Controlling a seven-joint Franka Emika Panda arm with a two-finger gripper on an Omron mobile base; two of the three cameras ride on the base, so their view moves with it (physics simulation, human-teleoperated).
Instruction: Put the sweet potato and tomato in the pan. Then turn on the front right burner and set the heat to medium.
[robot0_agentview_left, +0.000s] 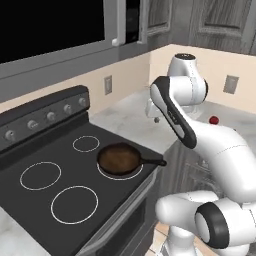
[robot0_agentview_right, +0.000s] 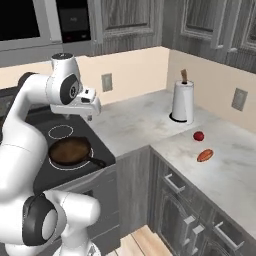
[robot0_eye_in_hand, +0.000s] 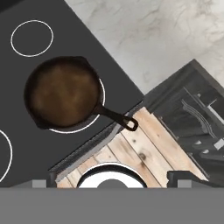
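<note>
White and dark, the gripper (robot0_agentview_right: 90, 116) hangs from the raised arm above the edge where the stove meets the counter, its fingers pointing down. Its jaws stand wide apart and hold nothing; in the hand view the two grey tips sit far out at either side of the bottom edge.

Below it and a little to the left in the right base view lies the pan (robot0_agentview_right: 70, 151), a dark skillet with a brownish inside. Nothing lies in it. It rests on the front right burner (robot0_eye_in_hand: 99, 114), whose white ring shows as an arc around the pan's rim. The pan's short black handle (robot0_eye_in_hand: 117, 118) sticks out past the front corner of the black glass stovetop (robot0_agentview_left: 60, 197), over the wooden floor (robot0_eye_in_hand: 144, 148) as the hand view shows it.

Other white rings mark the remaining burners, and a row of knobs (robot0_agentview_left: 50, 116) lines the stove's back panel.

Well apart from the pan, on the marble counter (robot0_agentview_right: 230, 170) round the corner to the right, sit the tomato (robot0_agentview_right: 198, 136) and the sweet potato (robot0_agentview_right: 204, 155). They lie near each other but not touching, the tomato farther back towards the wall. A paper towel roll (robot0_agentview_right: 182, 102) stands upright behind them, nearer the corner.
</note>
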